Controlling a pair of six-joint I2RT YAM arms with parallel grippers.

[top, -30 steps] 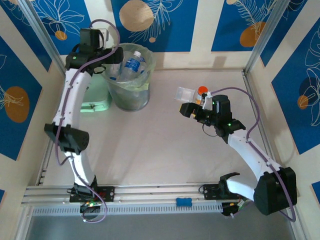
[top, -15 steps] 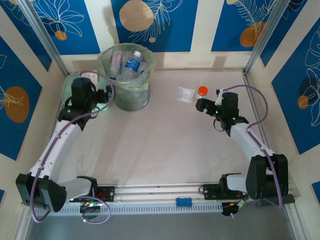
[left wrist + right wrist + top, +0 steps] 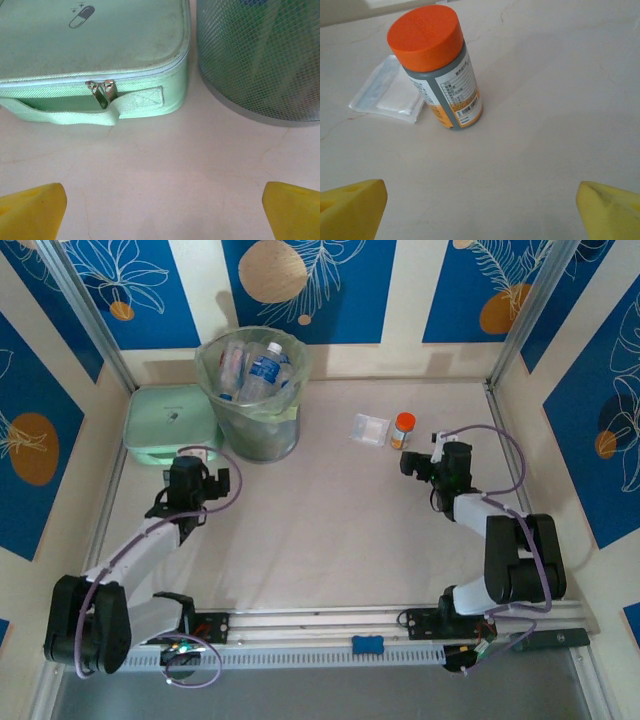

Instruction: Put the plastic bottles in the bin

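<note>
The round bin [image 3: 262, 436], lined with a pale green bag, stands at the back left. Several plastic bottles [image 3: 265, 368] lie inside it, one clear with a blue label. My left gripper [image 3: 194, 458] is low over the table, just in front of the mint box and left of the bin. In the left wrist view it [image 3: 162, 215] is open, with bare table between its yellow fingertips [image 3: 31, 210], and the bin's mesh wall [image 3: 260, 55] is ahead on the right. My right gripper [image 3: 412, 462] is open [image 3: 480, 212] and holds nothing.
A mint green zipped box [image 3: 170, 422] [image 3: 95, 50] sits left of the bin. An orange-capped jar [image 3: 403, 428] [image 3: 436, 70] stands upright ahead of my right gripper, beside a clear flat container [image 3: 370, 429] [image 3: 387, 93]. Walls close in the table.
The left arm has folded back toward the near edge. The left gripper came down from the bin's rim to the table in front of the mint box. The right gripper backed away from the jar.
</note>
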